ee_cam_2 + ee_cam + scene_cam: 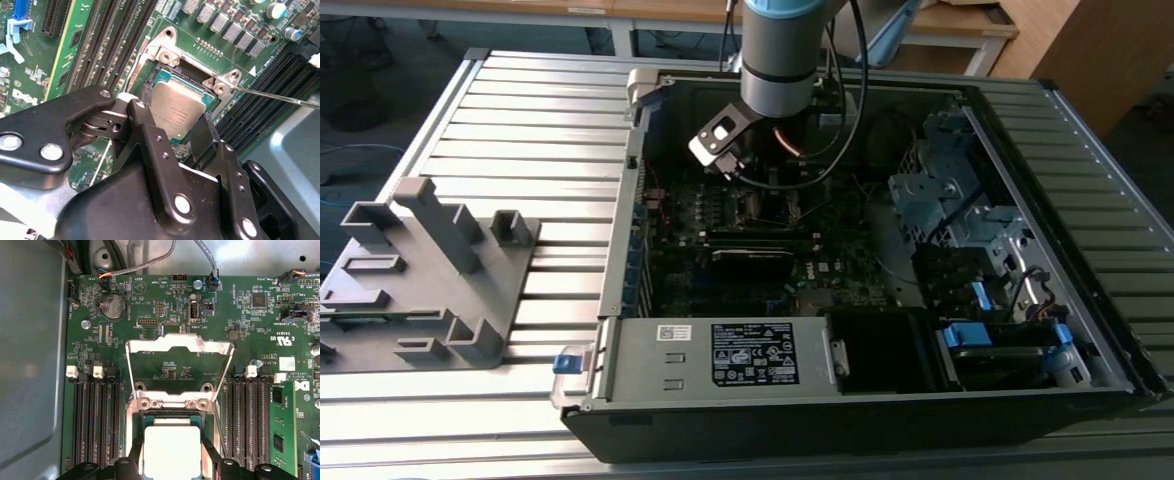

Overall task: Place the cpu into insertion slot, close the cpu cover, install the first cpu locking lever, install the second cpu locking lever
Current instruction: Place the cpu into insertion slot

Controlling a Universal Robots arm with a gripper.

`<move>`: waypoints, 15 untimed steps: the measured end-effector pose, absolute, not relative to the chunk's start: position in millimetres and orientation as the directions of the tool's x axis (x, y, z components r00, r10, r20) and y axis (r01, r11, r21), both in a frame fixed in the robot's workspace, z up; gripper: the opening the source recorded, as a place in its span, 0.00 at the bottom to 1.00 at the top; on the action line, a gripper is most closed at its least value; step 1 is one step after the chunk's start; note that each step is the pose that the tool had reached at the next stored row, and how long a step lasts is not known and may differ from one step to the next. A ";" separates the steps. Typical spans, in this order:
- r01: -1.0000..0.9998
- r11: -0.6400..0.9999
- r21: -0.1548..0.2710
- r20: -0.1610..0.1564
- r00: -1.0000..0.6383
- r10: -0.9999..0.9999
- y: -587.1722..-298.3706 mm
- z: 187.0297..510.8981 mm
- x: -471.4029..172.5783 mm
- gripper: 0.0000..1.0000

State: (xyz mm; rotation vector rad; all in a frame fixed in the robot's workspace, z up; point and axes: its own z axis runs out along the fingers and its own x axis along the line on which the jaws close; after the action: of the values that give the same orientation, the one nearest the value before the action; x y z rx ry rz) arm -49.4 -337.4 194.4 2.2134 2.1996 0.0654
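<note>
From beside the bench I see the arm [781,60] reaching down into the open computer case [616,300]. In the second wrist view the gripper [171,122] is clenched on the cpu [182,107], with its black fingers [150,145] pressed against two opposite edges of the chip. The cpu sits right at the insertion slot [167,73], inside the metal rim. A strip of dark socket shows beyond its far edge, and I cannot tell whether it is fully bedded or a touch proud. In the first wrist view the cpu cover [145,344] is swung open and lies back over the board, well clear of the chip, with the memory slots [95,420] on both sides. A thin locking lever [280,97] juts out from one corner of the socket, unlatched. The step in hand looks to me like the seating itself. Doing it well means keeping the chip level and square to the rim, letting it settle straight down without sliding it sideways across the contacts, and using no force. The fingers flank the socket closely, so any sideways drift could nudge the chip askew.
</note>
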 end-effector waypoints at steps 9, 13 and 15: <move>0.999 -0.006 0.044 0.015 0.006 1.000 -337.4 192.1 -49.3 0.54; 0.999 -0.006 0.044 0.015 0.006 1.000 -337.4 191.9 -49.3 0.54; 0.999 -0.006 0.044 0.015 0.006 1.000 -337.4 191.9 -49.3 0.54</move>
State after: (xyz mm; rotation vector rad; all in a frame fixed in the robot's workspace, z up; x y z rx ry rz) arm -49.3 -337.4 191.9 2.2133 2.1997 0.0653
